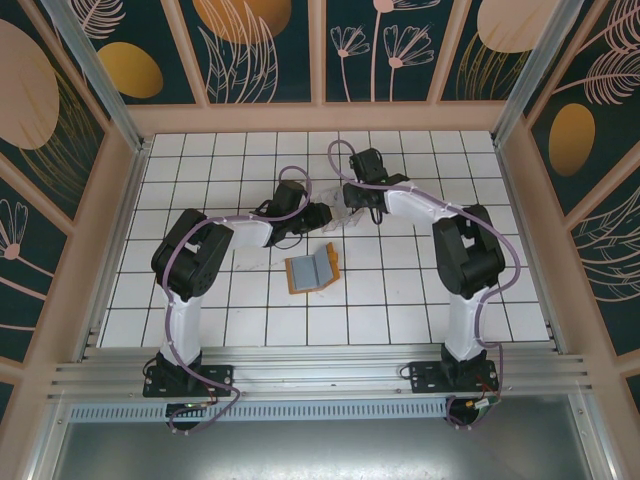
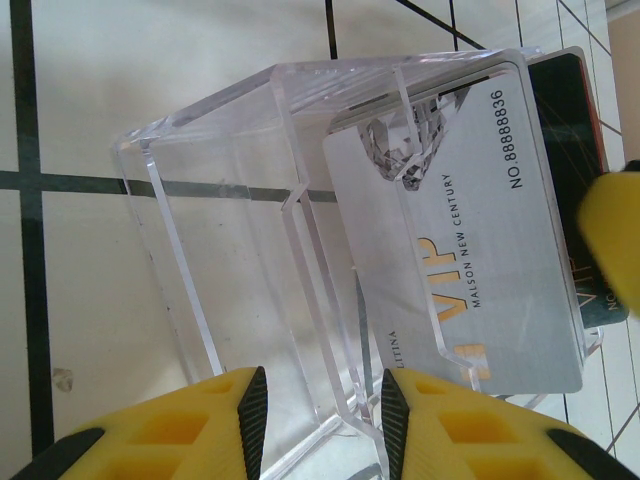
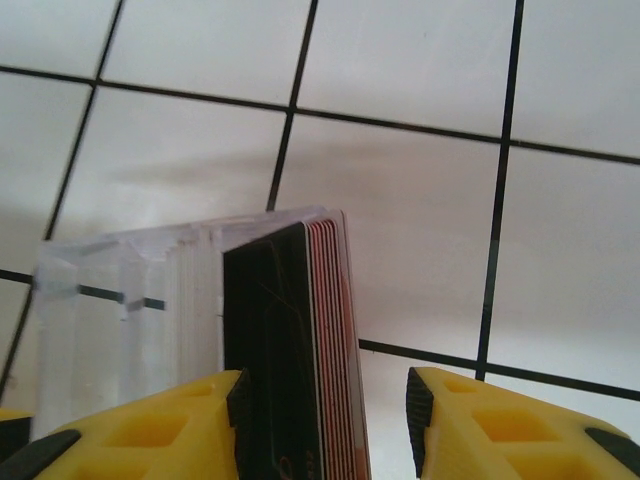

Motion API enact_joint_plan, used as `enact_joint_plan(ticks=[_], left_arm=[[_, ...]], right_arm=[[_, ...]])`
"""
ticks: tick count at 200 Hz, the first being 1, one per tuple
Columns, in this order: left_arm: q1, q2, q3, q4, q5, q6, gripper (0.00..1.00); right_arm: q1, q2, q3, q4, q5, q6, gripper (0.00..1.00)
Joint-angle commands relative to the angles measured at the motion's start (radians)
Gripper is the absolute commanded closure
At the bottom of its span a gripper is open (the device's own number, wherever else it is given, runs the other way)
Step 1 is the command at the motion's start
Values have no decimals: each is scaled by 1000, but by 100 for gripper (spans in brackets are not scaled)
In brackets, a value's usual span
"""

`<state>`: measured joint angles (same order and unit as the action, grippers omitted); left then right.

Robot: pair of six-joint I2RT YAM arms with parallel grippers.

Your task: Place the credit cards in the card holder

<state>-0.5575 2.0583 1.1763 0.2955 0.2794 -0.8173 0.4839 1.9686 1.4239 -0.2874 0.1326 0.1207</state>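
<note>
Your right pincer (image 3: 325,405) stands released astride the credit cards (image 3: 290,320); your left pincer (image 2: 322,405) clamps the clear case (image 2: 230,250).

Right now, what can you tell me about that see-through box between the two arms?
The clear box looks like glassy plastic, with partitions forming slots. It is over the white tiled table, between the two grippers. One end slot holds a stack of cards: a silver VIP card on one side, dark and red ones behind. The left gripper straddles a wall at its near end; the right gripper stands open around the card end.
</note>
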Motion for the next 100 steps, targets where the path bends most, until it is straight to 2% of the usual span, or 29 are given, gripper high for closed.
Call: enact_joint_plan(ticks=[1,40,100], left_arm=[[-2,29,-1,-20,3,-10,62],[-2,36,2,-17,6,-14,62],[-2,36,2,-16,9,-15,62]], right_arm=[[-5,28,15,-29,36,-1,53],[-5,5,1,-18,75,-13,60],[-5,-29,4,-16,62,-18,57]])
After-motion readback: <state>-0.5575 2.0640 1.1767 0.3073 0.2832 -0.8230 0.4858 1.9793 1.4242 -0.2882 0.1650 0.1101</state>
